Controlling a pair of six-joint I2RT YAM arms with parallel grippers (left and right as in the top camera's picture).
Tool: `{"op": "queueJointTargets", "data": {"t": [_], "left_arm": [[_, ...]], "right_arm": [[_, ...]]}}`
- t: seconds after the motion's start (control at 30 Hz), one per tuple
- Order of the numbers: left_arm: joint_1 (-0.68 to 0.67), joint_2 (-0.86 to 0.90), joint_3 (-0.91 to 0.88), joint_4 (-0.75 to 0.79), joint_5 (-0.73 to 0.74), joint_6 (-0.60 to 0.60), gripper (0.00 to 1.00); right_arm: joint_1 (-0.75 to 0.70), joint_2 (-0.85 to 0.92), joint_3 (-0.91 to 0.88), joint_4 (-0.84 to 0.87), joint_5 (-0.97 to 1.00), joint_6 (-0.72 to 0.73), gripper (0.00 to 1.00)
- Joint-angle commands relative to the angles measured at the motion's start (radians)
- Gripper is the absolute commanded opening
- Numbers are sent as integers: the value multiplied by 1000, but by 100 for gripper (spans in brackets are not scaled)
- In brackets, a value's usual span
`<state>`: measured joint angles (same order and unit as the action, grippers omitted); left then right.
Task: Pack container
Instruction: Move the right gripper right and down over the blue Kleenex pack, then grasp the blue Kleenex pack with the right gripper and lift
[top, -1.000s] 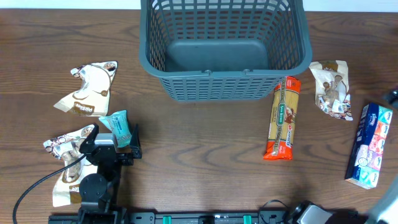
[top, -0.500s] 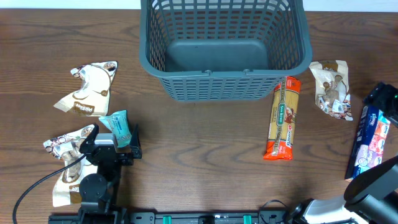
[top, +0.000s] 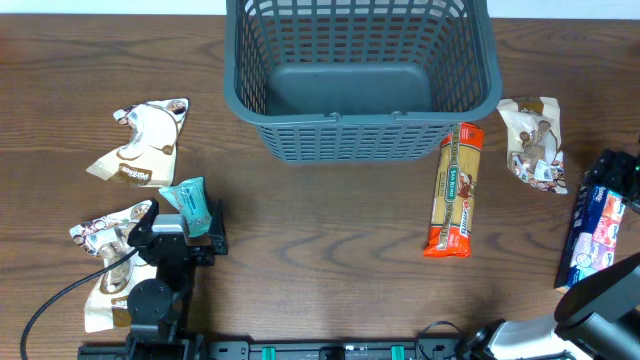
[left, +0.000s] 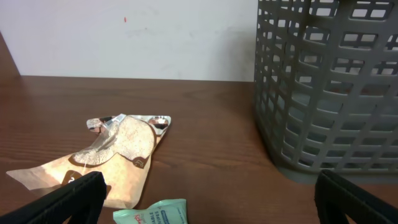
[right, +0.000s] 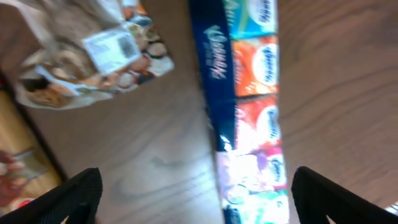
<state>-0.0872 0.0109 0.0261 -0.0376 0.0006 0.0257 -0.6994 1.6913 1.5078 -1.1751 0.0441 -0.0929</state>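
- Beige crinkled foil snack pouch lies flat at the far left of the brown wooden table. A second pouch like it lies nearer the front edge, partly hidden by the left arm. Both are loose goods for packing, I judge.
- Just right of them the left gripper sits well above the table, fingers spread wide and holding nothing. A small teal sachet lies between them, which suggests it is the intended pick.
- The left wrist view adds what the overhead cannot: the sachet sits at the very bottom edge between the two dark fingertips. Neither touches it.
- The container, a large grey-blue plastic basket with lattice-slotted sides, stands upright and empty at top centre. Its mouth is open upward, so either arm could drop things in. From the left wrist its wall rises close on the right.
- A long orange packet of pasta lies just beside the basket's right front corner; whether it touches, I cannot tell. Another crumpled snack bag lies right of it.
- At the far right the right gripper hovers over a long blue multi-pack with coloured panels. Its fingers are wide and grip nothing, lined up for a grasp across the narrow side, I judge.
- The right wrist view, blurred, shows the pack running between the fingertips — the overhead half hides this.
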Motion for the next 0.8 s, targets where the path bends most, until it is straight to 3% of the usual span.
{"op": "queueJointTargets", "data": {"t": [0.0, 0.07, 0.4, 0.77], "left_arm": [[-4, -7, -22, -36, -9, -2, 99], [-4, -7, -22, -36, -9, -2, 99], [-4, -7, -22, -36, -9, -2, 99], [-4, -7, -22, -36, -9, -2, 99]], "right_arm": [[-41, -13, 3, -3, 100, -47, 95], [-63, -13, 3, -7, 113, -47, 99], [-175, 48, 1, 16, -27, -107, 99], [-157, 234, 0, 64, -59, -107, 99]]}}
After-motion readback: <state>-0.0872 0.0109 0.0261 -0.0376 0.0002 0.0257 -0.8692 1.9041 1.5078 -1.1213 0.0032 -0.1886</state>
